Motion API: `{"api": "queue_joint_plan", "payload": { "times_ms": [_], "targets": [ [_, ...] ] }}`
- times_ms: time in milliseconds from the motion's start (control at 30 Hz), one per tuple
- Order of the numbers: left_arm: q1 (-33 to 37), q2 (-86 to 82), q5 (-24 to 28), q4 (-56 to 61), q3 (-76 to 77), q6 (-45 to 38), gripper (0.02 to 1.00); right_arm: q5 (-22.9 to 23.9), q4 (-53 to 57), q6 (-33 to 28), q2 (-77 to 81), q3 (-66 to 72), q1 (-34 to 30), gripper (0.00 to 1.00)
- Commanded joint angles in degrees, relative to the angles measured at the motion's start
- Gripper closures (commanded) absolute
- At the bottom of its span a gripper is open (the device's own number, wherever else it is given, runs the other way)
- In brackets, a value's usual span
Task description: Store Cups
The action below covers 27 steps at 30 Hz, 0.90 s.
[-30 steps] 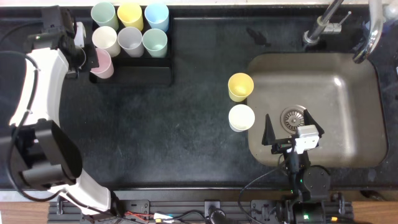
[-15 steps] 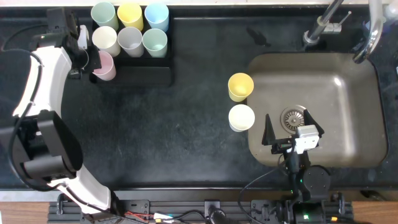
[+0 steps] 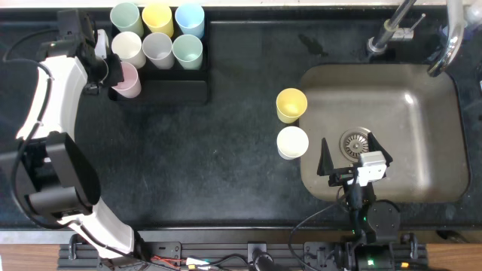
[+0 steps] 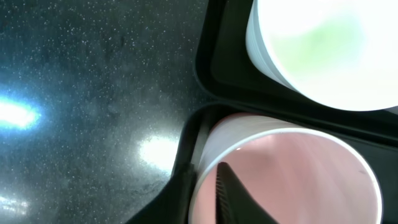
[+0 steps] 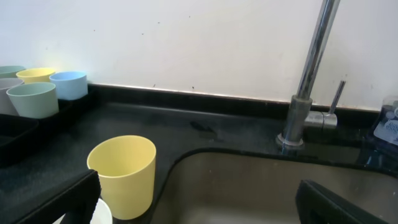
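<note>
Partway done: six cups [image 3: 157,47] in the far-left tray [image 3: 181,87], pink cup [image 3: 125,78] let go at its rim by the left fingers [image 4: 233,196] at the tray's near corner, yellow cup [image 3: 291,105] and white cup [image 3: 292,142] waiting on the desk [image 3: 188,165], right fingers [image 3: 325,159] spread empty.

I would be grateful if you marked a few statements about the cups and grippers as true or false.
1. The left gripper has let go of the pink cup at its rim. True.
2. The loose yellow cup lies on its side. False: it stands upright, mouth up.
3. A white cup stands on the counter beside the sink. True.
4. The right gripper holds the white cup. False: it is open and holds nothing.
</note>
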<state>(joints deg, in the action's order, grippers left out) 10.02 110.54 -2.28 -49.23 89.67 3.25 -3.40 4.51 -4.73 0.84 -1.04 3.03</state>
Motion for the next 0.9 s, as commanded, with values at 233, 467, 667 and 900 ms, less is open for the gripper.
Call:
{"api": "queue_joint_plan", "payload": {
  "times_ms": [233,467,667,900],
  "targets": [
    [0.31,-0.48,0.96,0.11,0.0,4.11,0.68,0.46,-0.31,0.0,-0.63,0.79,-0.15,0.009],
    [0.31,-7.54,0.92,-1.62,0.0,5.7,0.619,0.46,-0.31,0.0,-0.63,0.76,-0.15,0.005],
    [-0.57,-16.72,1.03,-2.51,0.0,9.64,0.52,0.46,-0.31,0.0,-0.63,0.79,-0.15,0.005],
    [-11.15,-25.68,1.73,-3.26,0.04,20.65,0.354,0.46,-0.31,0.0,-0.61,0.79,-0.15,0.007]
  ]
}}
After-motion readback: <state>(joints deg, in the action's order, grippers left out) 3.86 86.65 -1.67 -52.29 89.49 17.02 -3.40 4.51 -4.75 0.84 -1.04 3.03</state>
